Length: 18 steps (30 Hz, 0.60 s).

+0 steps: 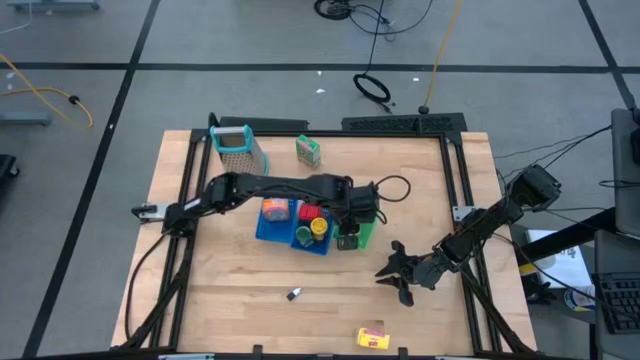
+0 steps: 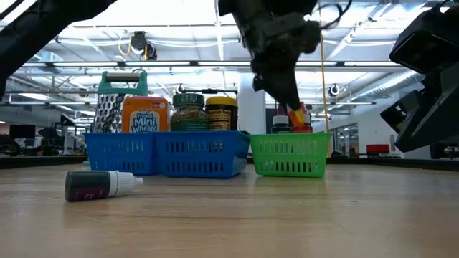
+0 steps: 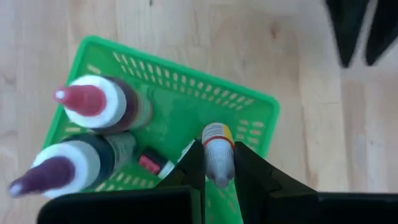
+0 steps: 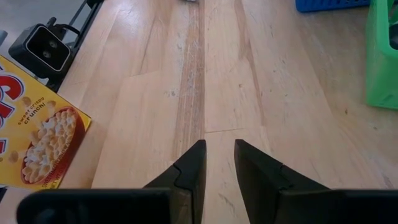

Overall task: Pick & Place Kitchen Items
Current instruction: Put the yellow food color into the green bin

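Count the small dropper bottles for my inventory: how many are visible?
5: two standing in the green basket, red-tipped and purple-tipped; a small pink-labelled one lying in it; a yellow-labelled one in the left gripper; one lying on the table. Others may be hidden.

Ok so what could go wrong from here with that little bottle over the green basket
The left hand pinches the small yellow-labelled bottle only near its cap, so it may slip or swing. Two dropper bottles already stand in the green basket; lowering could knock them. The release sits near the basket's rim, so the bottle might tip out.

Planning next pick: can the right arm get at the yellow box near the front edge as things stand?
Probably yes. The right gripper holds nothing, and only bare table lies between it and the yellow box; the left gripper is over the green basket.
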{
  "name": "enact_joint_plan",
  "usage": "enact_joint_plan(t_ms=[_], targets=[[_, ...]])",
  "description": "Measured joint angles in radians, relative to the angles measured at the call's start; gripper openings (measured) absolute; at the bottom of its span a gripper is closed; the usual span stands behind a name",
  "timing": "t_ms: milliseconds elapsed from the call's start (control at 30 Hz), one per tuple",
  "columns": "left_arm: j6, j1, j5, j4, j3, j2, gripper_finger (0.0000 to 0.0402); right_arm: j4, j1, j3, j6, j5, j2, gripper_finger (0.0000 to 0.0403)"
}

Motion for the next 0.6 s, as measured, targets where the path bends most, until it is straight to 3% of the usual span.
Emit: enact_joint_plan(t_ms=[233, 467, 600], targets=[[0.001, 0.004, -0.013, 0.008, 0.000, 0.000, 0.0064, 0.003, 0.000, 0.000, 0.000, 0.000, 0.000, 0.0075], [0.000, 0.008, -0.018, 0.006, -0.001, 0.019, 0.0042, 0.003, 0.000, 0.000, 0.000, 0.000, 0.000, 0.0075], [-0.001, 0.008, -0.018, 0.010, -0.001, 0.027, 0.0049, 0.004, 0.000, 0.000, 0.000, 0.000, 0.000, 0.0075]])
